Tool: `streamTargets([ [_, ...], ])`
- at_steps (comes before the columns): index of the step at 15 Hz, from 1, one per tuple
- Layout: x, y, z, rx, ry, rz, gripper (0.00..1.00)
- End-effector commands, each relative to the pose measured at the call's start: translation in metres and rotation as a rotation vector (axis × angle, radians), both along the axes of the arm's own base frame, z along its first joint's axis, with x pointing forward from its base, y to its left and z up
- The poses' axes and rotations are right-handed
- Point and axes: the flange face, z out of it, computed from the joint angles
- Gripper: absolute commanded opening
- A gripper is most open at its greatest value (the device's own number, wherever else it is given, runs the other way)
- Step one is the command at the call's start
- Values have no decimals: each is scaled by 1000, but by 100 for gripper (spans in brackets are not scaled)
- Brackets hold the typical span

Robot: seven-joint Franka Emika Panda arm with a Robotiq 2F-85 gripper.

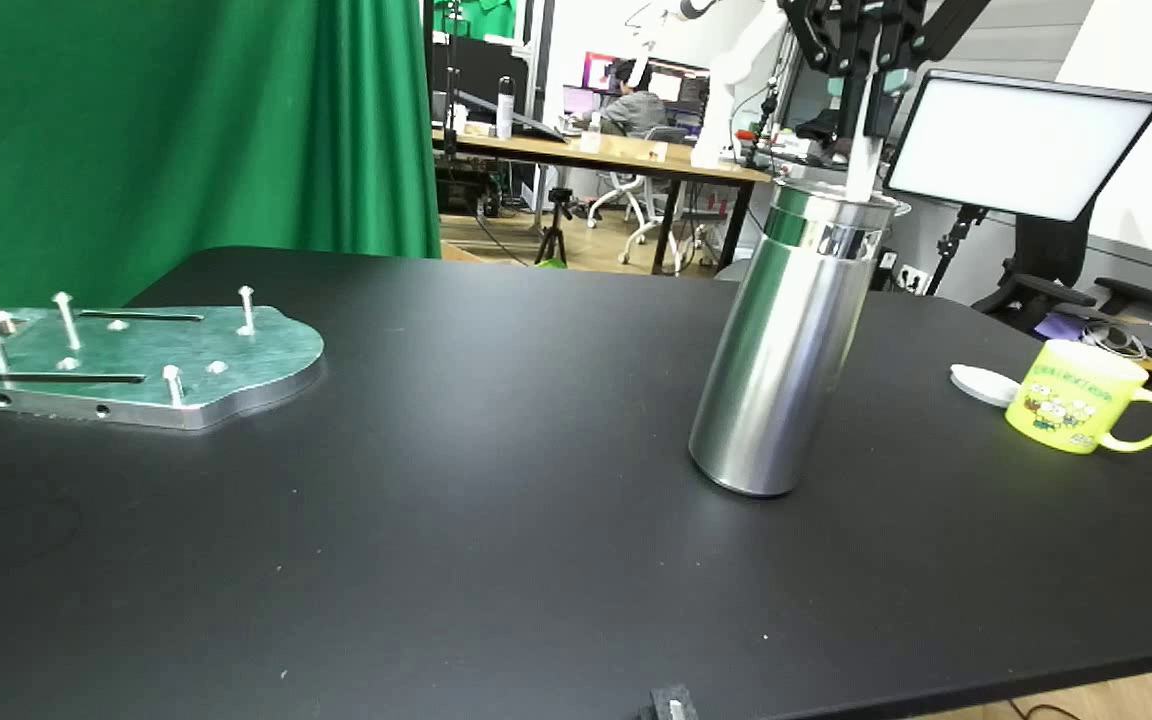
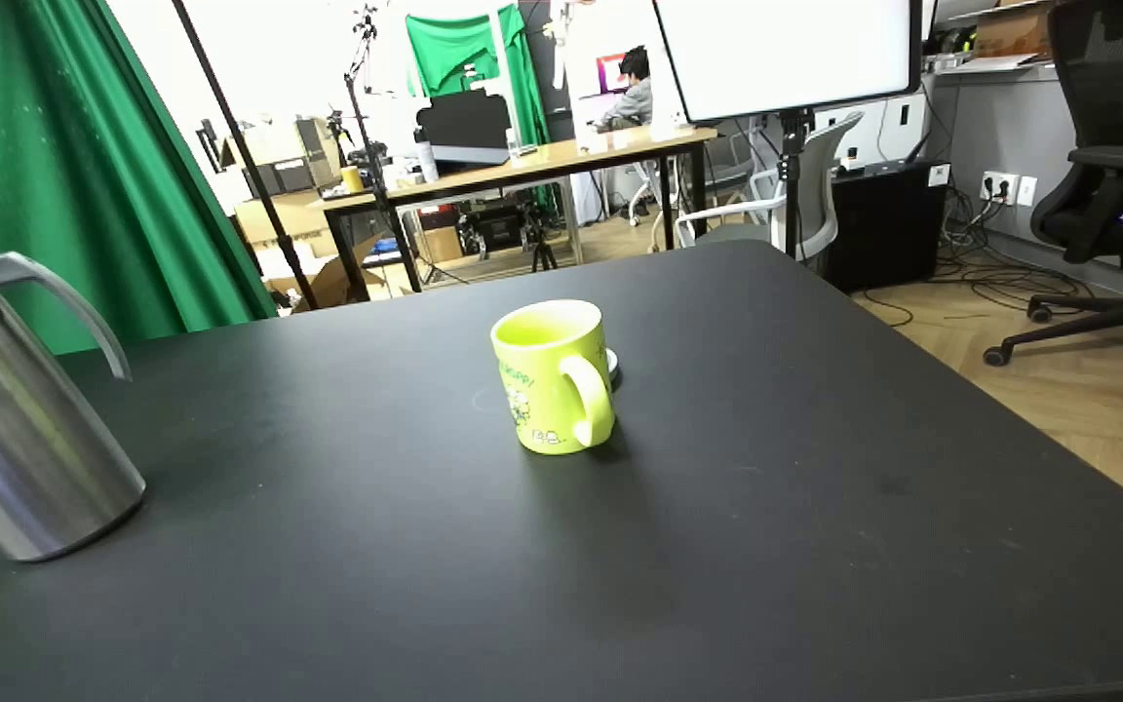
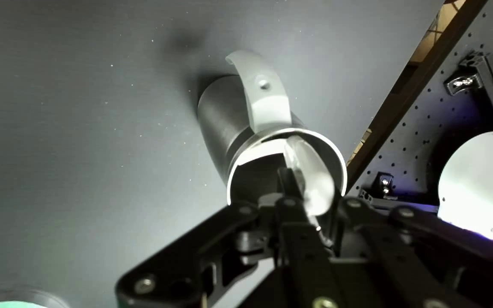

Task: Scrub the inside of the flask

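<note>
Black table (image 1: 496, 420), the ground for everything; metal plate (image 1: 151, 345) with upright bolts near its edge, well apart from the work. Then the flask (image 1: 786, 360), brushed steel, standing on the table; it leans opposite ways in the 2 exterior views, so I take it as upright and the slant as lens effect. Its mouth (image 3: 257, 173) uncovered, grey handle (image 3: 272, 107) projecting from the neck. Above that, the gripper (image 1: 864, 118), pointing down. Yellow-green mug (image 2: 542, 390), well apart from the flask, no part in this as far as I judge. Then a white stick (image 1: 862, 170), presumably the scrubber's shaft: clamped between the gripper's 2 fingers (image 1: 849, 105), lower part inside the flask, off-centre in the wrist view. Working end not clear, nor whether it touches the wall. Step in hand, by my reading: tool inserted, scrubbing under way or about to start; cannot settle which. Next move calls for a firm grip and up-and-down strokes, then a sweep round the inner wall, sideways push kept light, since nothing is seen bracing the flask and it could tip. Smallest: white disc (image 1: 982, 384) just beside the mug, perhaps a lid.
</note>
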Motion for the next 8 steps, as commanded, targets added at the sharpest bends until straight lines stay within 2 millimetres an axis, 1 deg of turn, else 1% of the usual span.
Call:
streamTargets([
  [1,8,2,3,-7,-21,-39,4],
  [3,2,10,39,-15,-69,-12,4],
  [6,-16,22,100,-26,-139,30,4],
  [8,-28,27,134,-15,-183,49,4],
])
